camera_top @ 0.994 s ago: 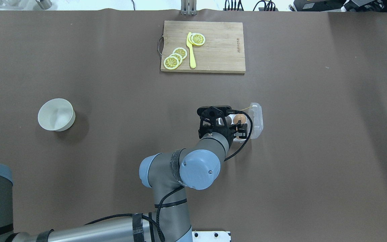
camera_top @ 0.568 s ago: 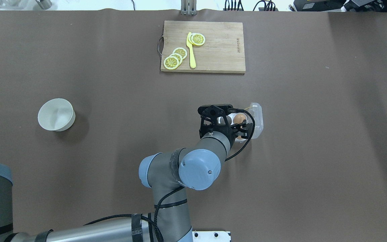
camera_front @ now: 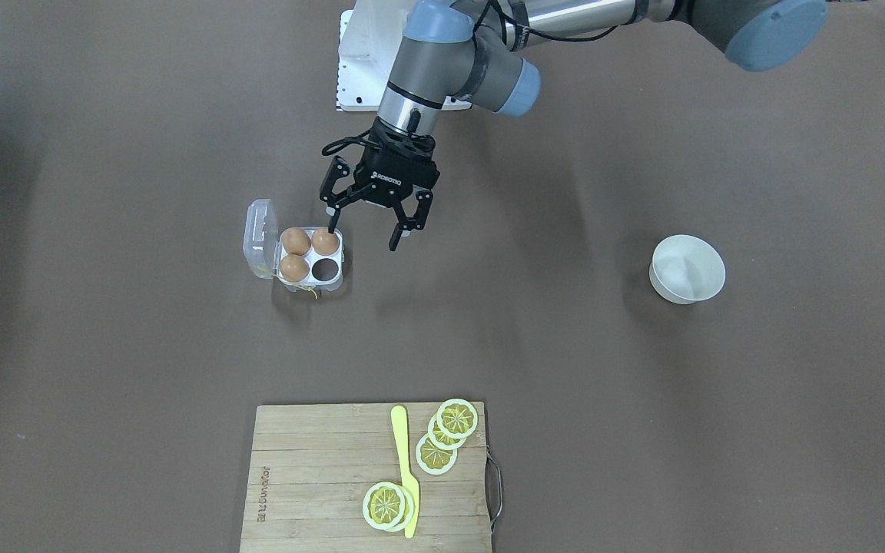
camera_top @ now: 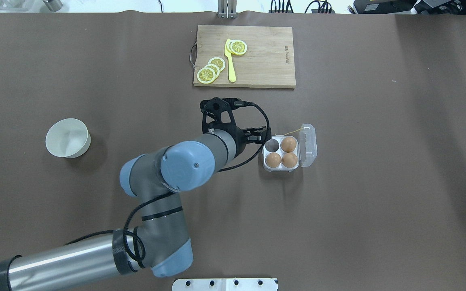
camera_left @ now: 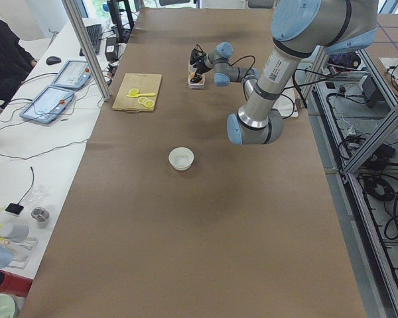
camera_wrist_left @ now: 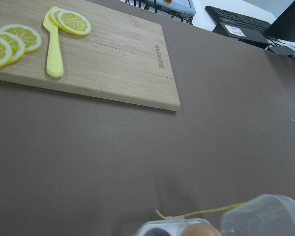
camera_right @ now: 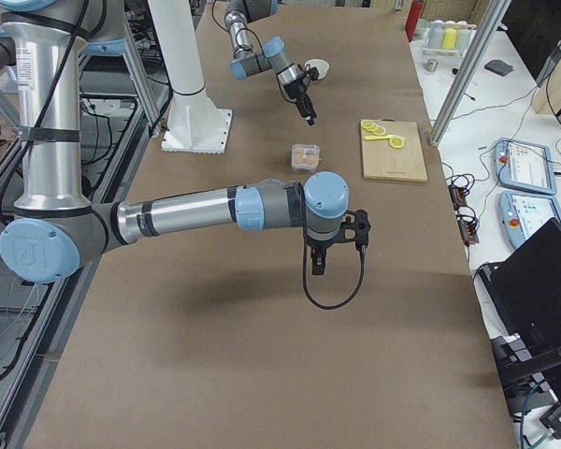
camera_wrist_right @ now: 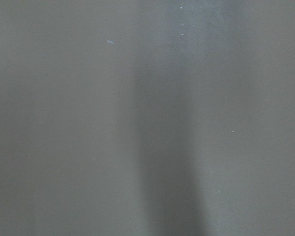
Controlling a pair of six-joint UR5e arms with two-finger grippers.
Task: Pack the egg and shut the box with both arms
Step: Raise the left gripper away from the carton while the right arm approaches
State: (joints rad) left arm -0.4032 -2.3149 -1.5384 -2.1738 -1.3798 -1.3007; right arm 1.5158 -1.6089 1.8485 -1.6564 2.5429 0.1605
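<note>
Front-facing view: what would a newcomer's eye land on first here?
Most likely the clear box left of centre, lid open, with three brown eggs in it and one cell bare. Right beside it hangs the left arm's black pincer, jaws open and holding nothing. The wooden board with yellow lemon slices at the bottom edge also stands out.

A black two-finger left gripper (camera_front: 362, 238), jaws apart, crowds the left side of a clear plastic four-cell egg carton (camera_top: 272, 144). Its raised transparent lid (camera_top: 308, 144) blocks the right side. Bare brown tabletop (camera_top: 281, 210) lies before and behind.
</note>
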